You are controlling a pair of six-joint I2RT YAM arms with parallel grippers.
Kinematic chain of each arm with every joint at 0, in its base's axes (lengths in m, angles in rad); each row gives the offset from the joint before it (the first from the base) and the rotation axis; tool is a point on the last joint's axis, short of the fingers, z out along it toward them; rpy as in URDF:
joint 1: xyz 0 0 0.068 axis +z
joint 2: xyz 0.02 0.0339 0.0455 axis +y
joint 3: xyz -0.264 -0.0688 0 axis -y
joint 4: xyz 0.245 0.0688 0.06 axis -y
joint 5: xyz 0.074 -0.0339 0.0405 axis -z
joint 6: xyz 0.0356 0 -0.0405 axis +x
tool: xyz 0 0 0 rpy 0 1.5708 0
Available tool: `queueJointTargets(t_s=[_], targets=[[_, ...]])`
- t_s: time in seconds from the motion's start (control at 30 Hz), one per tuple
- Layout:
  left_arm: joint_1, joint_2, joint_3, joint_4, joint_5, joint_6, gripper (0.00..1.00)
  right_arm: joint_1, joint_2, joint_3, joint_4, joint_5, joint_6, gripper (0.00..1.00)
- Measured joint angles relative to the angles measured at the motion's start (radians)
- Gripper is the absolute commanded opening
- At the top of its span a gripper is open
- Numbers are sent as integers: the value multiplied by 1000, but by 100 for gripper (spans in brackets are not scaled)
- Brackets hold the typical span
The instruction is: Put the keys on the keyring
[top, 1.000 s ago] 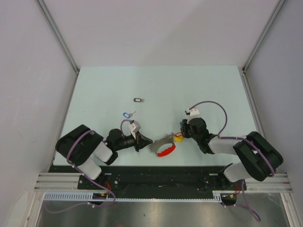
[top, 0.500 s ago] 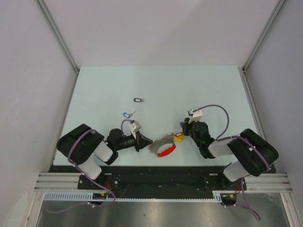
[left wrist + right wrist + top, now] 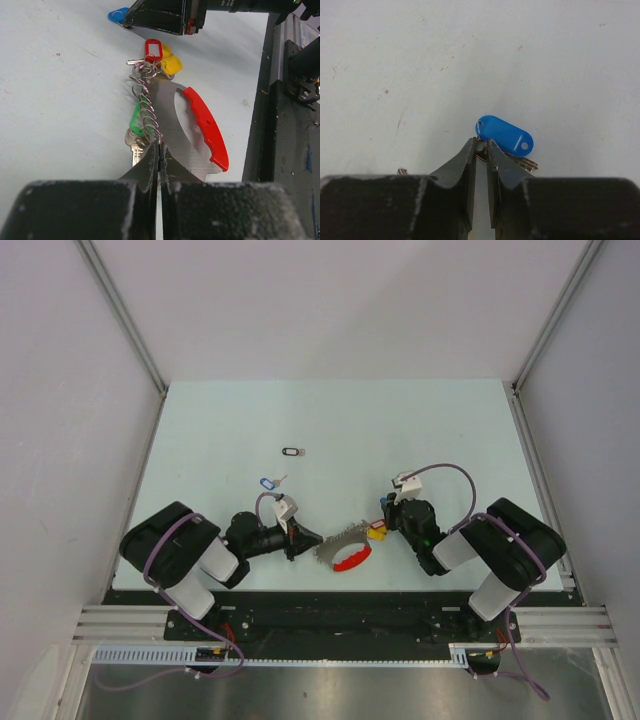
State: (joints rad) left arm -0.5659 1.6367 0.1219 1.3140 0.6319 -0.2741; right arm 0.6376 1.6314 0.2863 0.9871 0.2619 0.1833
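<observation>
Robot lab cell: white panel walls (image 3: 60,440), aluminium rail (image 3: 100,623).

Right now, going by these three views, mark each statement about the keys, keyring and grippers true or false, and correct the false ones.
1. The left gripper is shut on the keyring. True.
2. The keyring's curved band is green. False: the band is red.
3. The right gripper pinches a blue-tagged key. True.
4. The black-tagged key lies nearest the arm bases. False: the black-tagged key lies farthest out on the table, beyond the other keys.
</observation>
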Motion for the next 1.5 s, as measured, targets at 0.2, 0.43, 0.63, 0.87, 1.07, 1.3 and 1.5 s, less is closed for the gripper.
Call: queueJointTargets(t_s=[0.2, 0.43, 0.63, 0.87, 1.07, 1.3, 1.5], targets=[[0, 0, 0, 0, 0, -1, 0, 0, 31, 6, 25, -7, -3, 17], [0, 0, 0, 0, 0, -7, 0, 0, 40, 8, 39, -8, -16, 17], [0, 0, 0, 0, 0, -7, 1, 0, 40, 17, 41, -8, -32, 17], [0, 0, 0, 0, 0, -7, 0, 0, 52, 30, 44, -11, -44, 16], [0, 0, 0, 0, 0, -7, 0, 0, 58, 30, 44, -12, -46, 14], [0, 0, 0, 0, 0, -7, 0, 0, 61, 30, 48, -11, -49, 1], [0, 0, 0, 0, 0, -7, 1, 0, 61, 30, 47, -12, -55, 0]])
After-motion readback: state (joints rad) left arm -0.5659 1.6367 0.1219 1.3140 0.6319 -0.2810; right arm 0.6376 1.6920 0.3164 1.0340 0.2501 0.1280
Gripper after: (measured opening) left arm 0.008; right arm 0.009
